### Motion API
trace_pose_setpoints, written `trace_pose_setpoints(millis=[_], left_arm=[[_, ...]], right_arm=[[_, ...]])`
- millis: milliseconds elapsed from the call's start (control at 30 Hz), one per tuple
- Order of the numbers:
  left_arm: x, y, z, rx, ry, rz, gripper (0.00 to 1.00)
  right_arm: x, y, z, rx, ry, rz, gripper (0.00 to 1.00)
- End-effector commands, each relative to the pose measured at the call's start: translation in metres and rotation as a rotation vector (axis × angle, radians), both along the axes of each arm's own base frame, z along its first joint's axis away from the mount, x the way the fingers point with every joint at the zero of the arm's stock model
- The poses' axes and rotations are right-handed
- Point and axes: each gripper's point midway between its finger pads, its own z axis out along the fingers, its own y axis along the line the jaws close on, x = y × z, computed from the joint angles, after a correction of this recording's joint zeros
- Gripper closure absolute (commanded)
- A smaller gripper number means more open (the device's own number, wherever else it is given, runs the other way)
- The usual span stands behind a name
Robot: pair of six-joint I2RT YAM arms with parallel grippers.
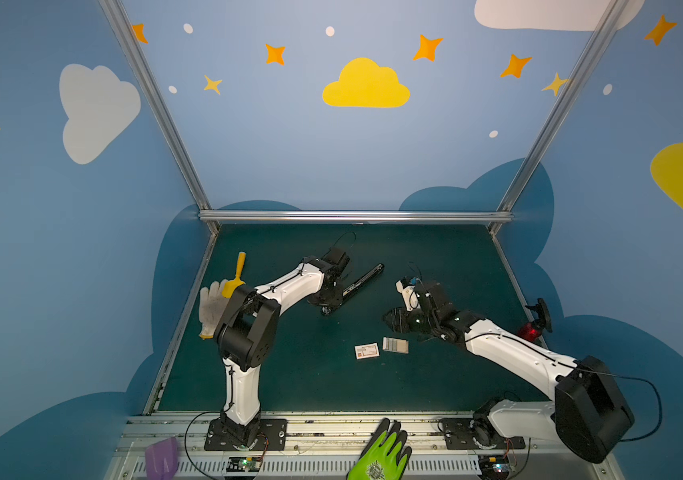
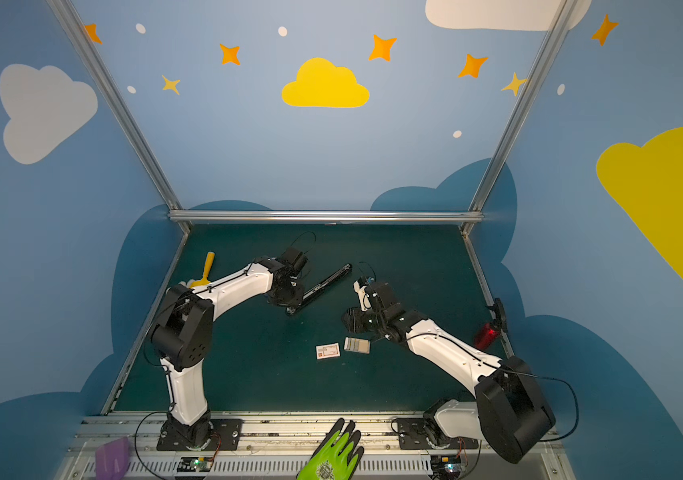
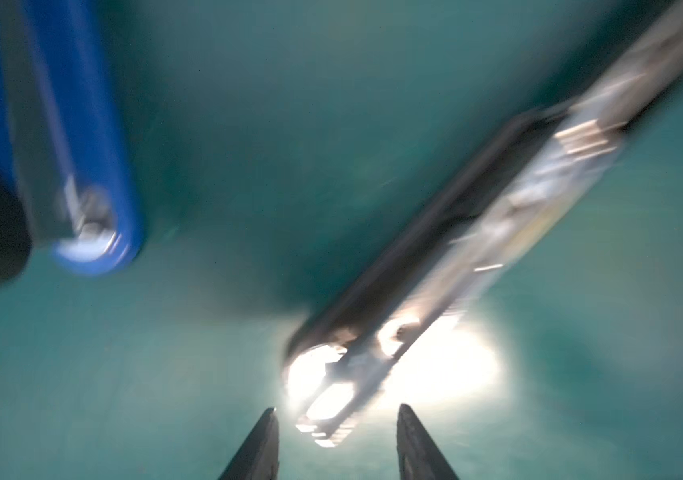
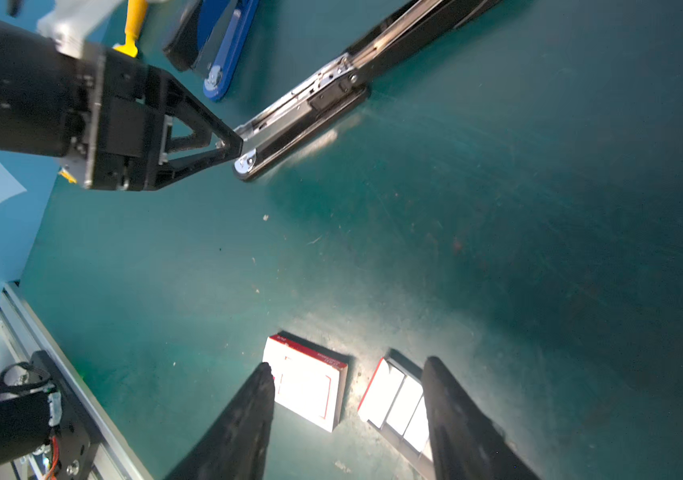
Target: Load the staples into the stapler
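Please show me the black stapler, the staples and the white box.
black stapler (image 1: 366, 276): a top view, its long arm.
staples (image 1: 395, 345): a top view, middle strip.
white box (image 1: 366, 350): a top view, printed face.

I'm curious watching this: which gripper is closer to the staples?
Right. The right gripper hovers just beside the staples; the left gripper is farther off, at the end of the black stapler.

The black stapler (image 1: 362, 280) lay opened out long and flat, slanting across the middle of the green mat (image 1: 289, 374), its silvery rail showing. The staples (image 1: 395, 345), pale strips side by side in a small tray (image 4: 403, 360), lay nearer the front, well apart from it
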Motion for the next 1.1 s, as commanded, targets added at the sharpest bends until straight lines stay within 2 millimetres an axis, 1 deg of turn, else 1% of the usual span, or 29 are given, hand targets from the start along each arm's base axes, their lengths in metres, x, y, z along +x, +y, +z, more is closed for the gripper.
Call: trace_pose_setpoints(millis=[0,67,133,300,400,567,700,767,967,1067], left_arm=[[0.019,-0.031,0.026,-0.084,-0.071,-0.138,0.52],[0.031,-0.045,0.032,-0.124,-0.105,-0.187,0.50],[0.043,-0.057,0.032,-0.153,-0.128,-0.228,0.48],[0.072,-0.086,0.022,-0.198,-0.161,-0.319,0.48],[0.087,-0.094,0.015,-0.191,-0.167,-0.348,0.47],[0.101,-0.101,-0.004,-0.165,-0.153,-0.393,0.47],[0.102,-0.101,-0.020,-0.148,-0.121,-0.406,0.50],[0.097,-0.107,-0.024,-0.179,-0.097,-0.424,0.54],[0.084,-0.110,-0.040,-0.182,-0.054,-0.445,0.63],[0.078,-0.111,-0.047,-0.173,-0.039,-0.449,0.65]], right_arm=[[0.011,-0.004,0.015,0.052,-0.003,-0.008,0.39],[0.016,-0.010,0.017,0.065,0.008,-0.029,0.37],[0.019,-0.015,0.019,0.076,0.010,-0.045,0.36],[0.025,-0.025,0.022,0.100,0.021,-0.080,0.34],[0.027,-0.029,0.022,0.111,0.024,-0.096,0.34],[0.031,-0.033,0.021,0.119,0.029,-0.107,0.34],[0.037,-0.035,0.019,0.127,0.033,-0.116,0.34],[0.041,-0.035,0.018,0.129,0.034,-0.120,0.34],[0.058,-0.034,0.015,0.168,0.050,-0.136,0.34],[0.068,-0.033,0.012,0.206,0.073,-0.150,0.34]])
